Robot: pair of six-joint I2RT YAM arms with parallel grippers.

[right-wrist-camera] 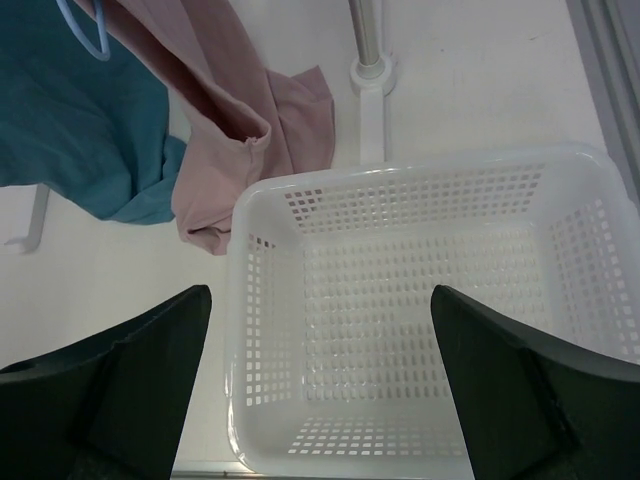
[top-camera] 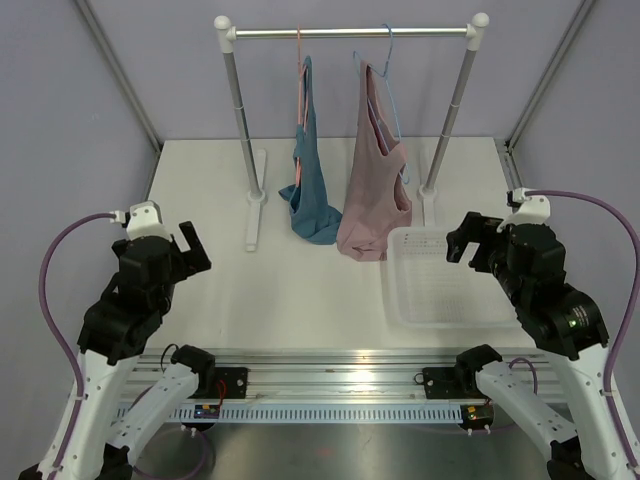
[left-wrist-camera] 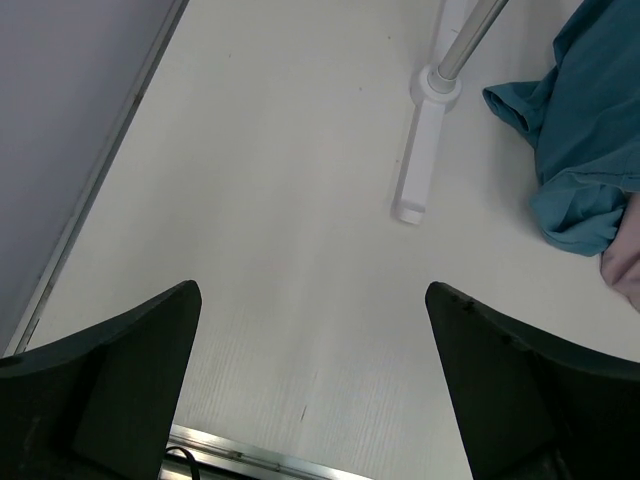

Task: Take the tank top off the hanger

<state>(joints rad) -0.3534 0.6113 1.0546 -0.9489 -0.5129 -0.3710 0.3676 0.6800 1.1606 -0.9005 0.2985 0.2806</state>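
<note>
— Tank top, where?
— The teal tank top [top-camera: 312, 190] is on the pink hanger [top-camera: 299, 75], which is hooked over the rail [top-camera: 350, 32]. Just to its right hangs the pink top [top-camera: 375, 190], touching it low down. The teal hem is bunched on the table [top-camera: 300, 290].
— Your hands?
— My left gripper [left-wrist-camera: 312, 300] has its fingers wide apart and holds nothing. It is above bare table, well short of the rack's foot [left-wrist-camera: 415, 170]. My right gripper [right-wrist-camera: 320, 300] is also spread and empty, above the white basket [right-wrist-camera: 240, 300].

Pale lilac walls [top-camera: 70, 150], white table [top-camera: 300, 290], even light
</note>
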